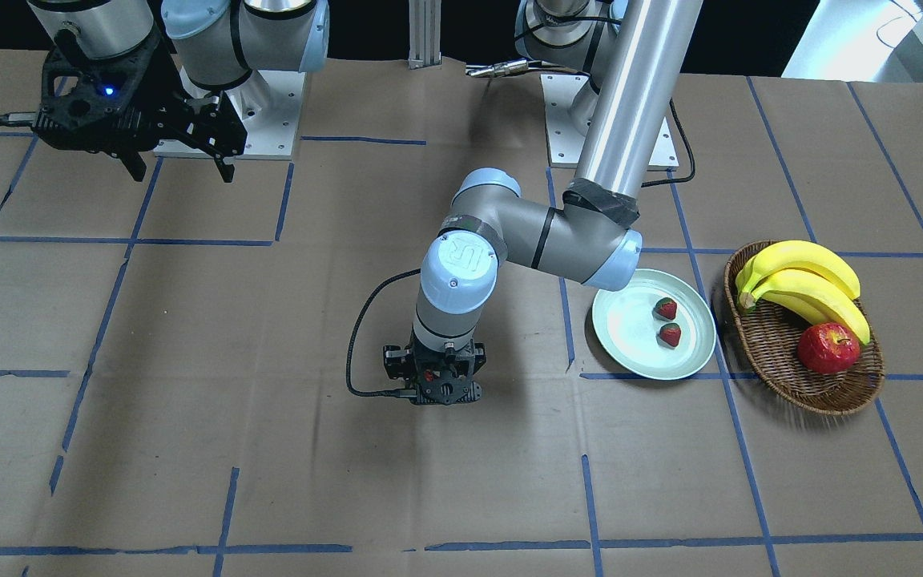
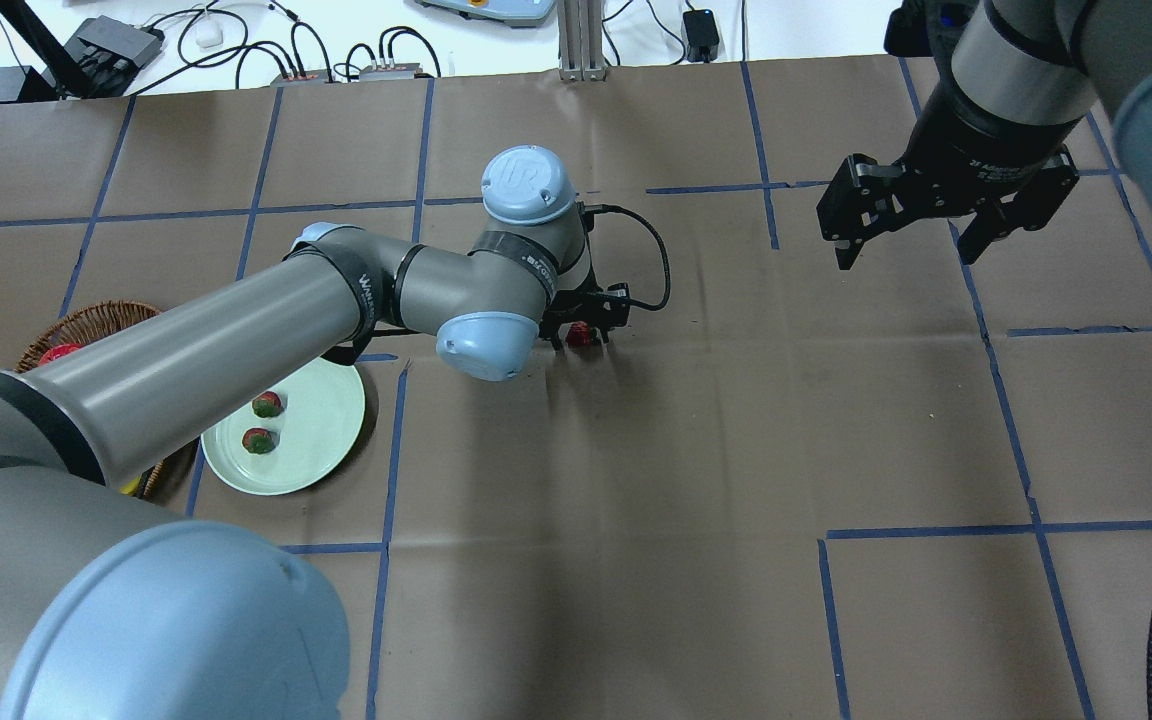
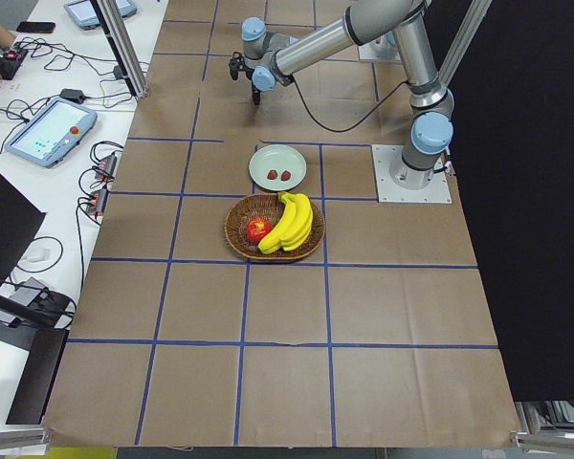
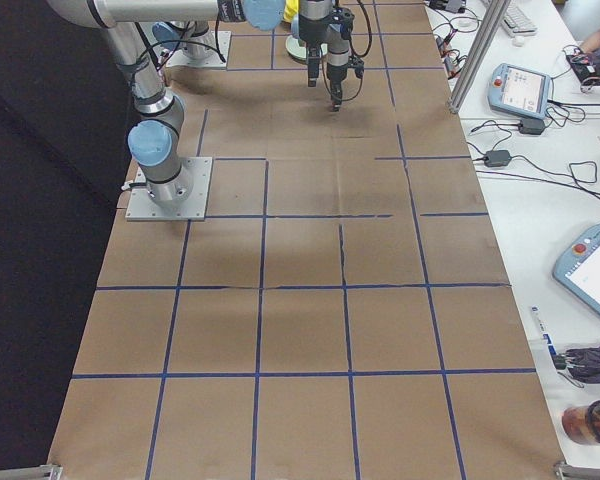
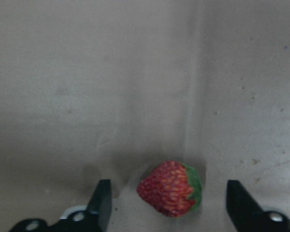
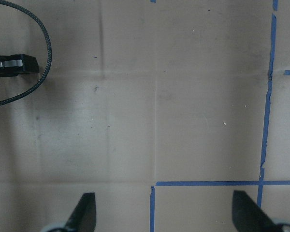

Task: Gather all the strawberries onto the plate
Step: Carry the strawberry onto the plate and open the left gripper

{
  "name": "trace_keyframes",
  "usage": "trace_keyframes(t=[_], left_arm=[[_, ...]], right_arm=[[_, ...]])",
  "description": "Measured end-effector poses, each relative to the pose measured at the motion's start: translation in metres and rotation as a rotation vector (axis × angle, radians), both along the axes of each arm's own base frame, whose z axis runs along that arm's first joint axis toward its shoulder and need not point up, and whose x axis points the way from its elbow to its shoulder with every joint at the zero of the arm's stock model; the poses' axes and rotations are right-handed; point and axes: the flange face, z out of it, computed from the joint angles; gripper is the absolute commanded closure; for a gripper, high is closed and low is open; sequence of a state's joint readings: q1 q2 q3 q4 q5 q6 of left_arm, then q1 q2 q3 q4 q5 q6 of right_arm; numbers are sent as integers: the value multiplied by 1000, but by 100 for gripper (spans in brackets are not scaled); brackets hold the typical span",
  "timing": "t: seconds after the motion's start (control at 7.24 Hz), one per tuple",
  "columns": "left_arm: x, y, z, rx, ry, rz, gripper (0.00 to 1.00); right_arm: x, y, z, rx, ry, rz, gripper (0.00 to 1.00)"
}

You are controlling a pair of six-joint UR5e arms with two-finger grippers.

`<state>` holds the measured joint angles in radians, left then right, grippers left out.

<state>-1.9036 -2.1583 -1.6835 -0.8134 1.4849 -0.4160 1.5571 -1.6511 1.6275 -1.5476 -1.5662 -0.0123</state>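
1. The left gripper (image 5: 168,203) hung low over the table with its jaws spread wide, holding nothing.
2. The third strawberry (image 5: 166,187) lay on its side on the paper between the two fingers (image 5: 102,200). It sat roughly midway between them and touched neither, with its green cap turned toward one finger.
3. The plate (image 1: 630,336) sat well apart from that gripper, back toward the robot and off to the arm's own left. It already carried two strawberries (image 1: 665,308), which lay near each other and apart from the rim.
4. The right gripper (image 2: 908,240) hovered well off to the other side over bare paper. It was also open and empty.
5. The berry was probably very light, rounded and tapered, with a bumpy skin that should give some grip. It may roll or squirt out if it is pinched near the tip.
6. The hold was best taken across the widest part of the red body, just below the cap. The fingers should come low and close gently, since a soft fruit would bruise.
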Motion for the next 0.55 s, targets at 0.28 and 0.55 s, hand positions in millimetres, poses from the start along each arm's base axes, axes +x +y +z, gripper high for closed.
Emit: trace_keyframes(t=[0.28,0.55], left_arm=[[0,-1,4,-7,0,5,100],[17,-3,24,-52,-49,-28,100]], right_arm=[[-2,1,2,-3,0,-4,0],[-1,4,5,-9,0,-3,0]])
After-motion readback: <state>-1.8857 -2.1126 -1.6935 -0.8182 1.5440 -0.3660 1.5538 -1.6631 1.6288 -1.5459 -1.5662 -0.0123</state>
